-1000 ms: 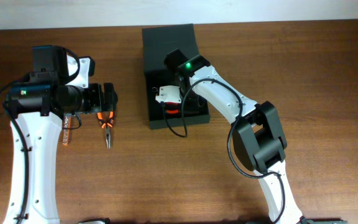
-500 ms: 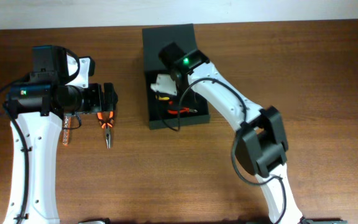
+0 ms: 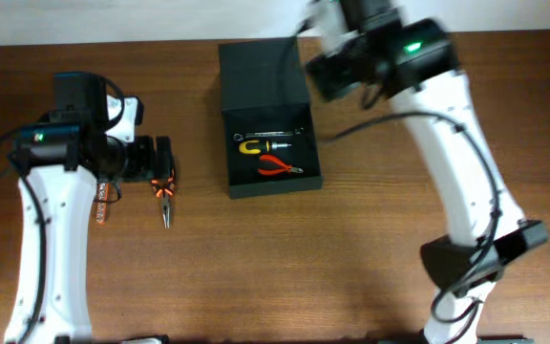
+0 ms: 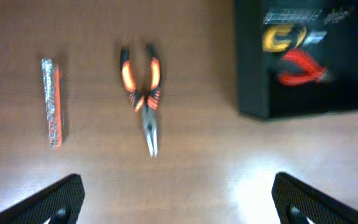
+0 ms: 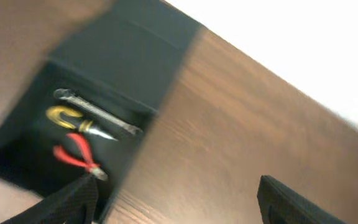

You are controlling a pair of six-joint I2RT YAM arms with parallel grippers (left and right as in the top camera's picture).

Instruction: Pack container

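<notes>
Brown wooden surface, white wall beyond its far edge.

- Container (image 3: 261, 76): dark box at the middle of the far edge, lid flap open. On its floor, side by side: wrench (image 3: 270, 134), yellow-handled tool (image 3: 251, 146), red pliers (image 3: 277, 169).
- Orange pliers (image 4: 143, 93): flat on the surface, left of the container and apart from it, nose toward the near edge.
- Bar (image 4: 53, 102): slim, silver and orange, nearer the left edge, beside the pliers but not touching.
- Left fingers (image 4: 61, 196): spread wide, empty, above the orange pliers and bar.
- Right fingers (image 5: 73, 199): spread wide, empty, near the far edge, just right of the container. The arm is blurred from overhead.

Risks, as judged: two items are unpacked. The pliers' splayed handles may pivot or slip in a pinch. A low carry could strike the container wall and shove the box. A drop onto the packed tools could leave the load too high for the flap.
</notes>
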